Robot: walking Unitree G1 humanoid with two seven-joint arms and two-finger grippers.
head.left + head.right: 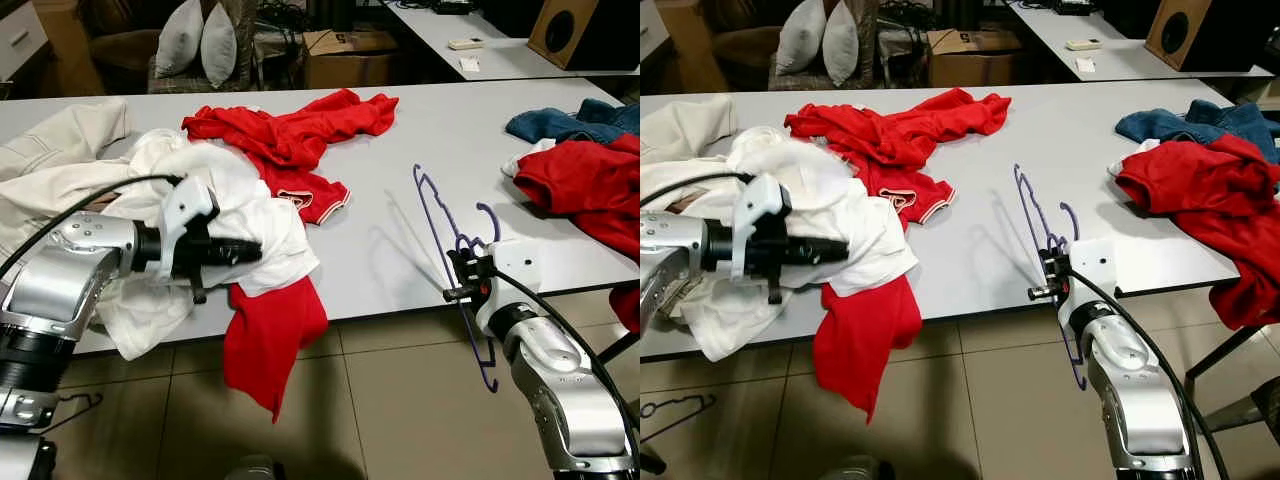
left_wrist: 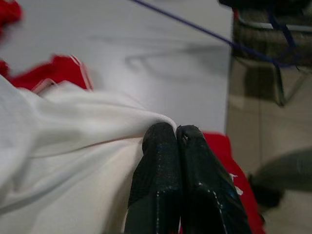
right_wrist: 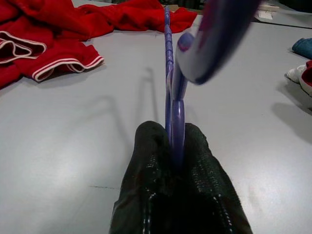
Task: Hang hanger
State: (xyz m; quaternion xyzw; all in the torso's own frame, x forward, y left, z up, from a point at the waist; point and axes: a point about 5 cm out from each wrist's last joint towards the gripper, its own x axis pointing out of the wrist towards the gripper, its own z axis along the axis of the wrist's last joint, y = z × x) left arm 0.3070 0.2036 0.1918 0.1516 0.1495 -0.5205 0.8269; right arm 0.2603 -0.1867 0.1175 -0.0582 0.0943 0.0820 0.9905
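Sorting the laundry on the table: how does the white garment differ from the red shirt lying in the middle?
The white garment is bunched near the table's front edge, with the left gripper shut on a fold; the red shirt lies spread further back, untouched. The white garment overlaps other red cloth; the red shirt lies on bare table. Both are crumpled, neither on the purple hanger in the right gripper.

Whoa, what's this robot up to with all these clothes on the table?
It seems to be getting a garment onto a hanger. Its right gripper is clamped on a purple hanger, held on edge over the near side of the white table. Its left gripper has its fingers shut at a fold of a white garment lying over a red shirt that droops off the table edge. More red clothes and jeans lie around.
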